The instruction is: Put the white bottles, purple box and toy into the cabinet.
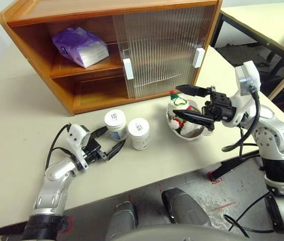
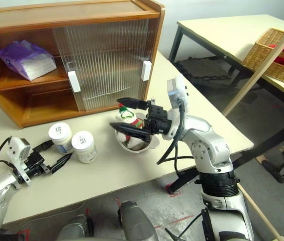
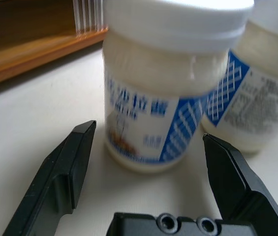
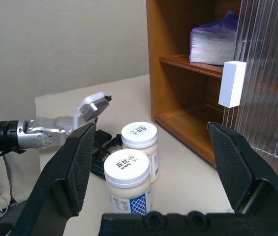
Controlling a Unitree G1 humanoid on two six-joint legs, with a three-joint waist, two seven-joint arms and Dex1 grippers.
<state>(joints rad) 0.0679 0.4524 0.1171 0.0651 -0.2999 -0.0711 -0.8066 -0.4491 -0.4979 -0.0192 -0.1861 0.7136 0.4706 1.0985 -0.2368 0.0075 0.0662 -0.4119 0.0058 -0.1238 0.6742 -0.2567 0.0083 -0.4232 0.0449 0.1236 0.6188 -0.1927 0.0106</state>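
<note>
**White bottles wait at the left gripper's tips**

White bottles stand side by side on the table (image 1: 21, 115), touching or nearly so, in front of the cabinet (image 1: 71, 60). The nearer bottle (image 1: 115, 124) sits just past the tips of the left gripper (image 1: 109, 140), whose jaws are spread wide with nothing between them. The left wrist view shows this bottle up close, straight ahead between the two black fingers (image 3: 62, 172), with blue print on its label. The other bottle (image 1: 139, 133) stands just beyond it, off to one side of the jaws.

The right gripper (image 1: 191, 104) hangs in the air above the toy (image 1: 179, 108), jaws spread wide and empty. The toy sits in a round metal dish (image 1: 202, 133) under those jaws. The right wrist view looks between its own fingers at both bottle lids and the left gripper behind them.

The purple box (image 1: 80, 46) lies on the cabinet's middle shelf, well apart from both grippers. Two ribbed doors (image 1: 162, 50) cover the cabinet's other side.
</note>
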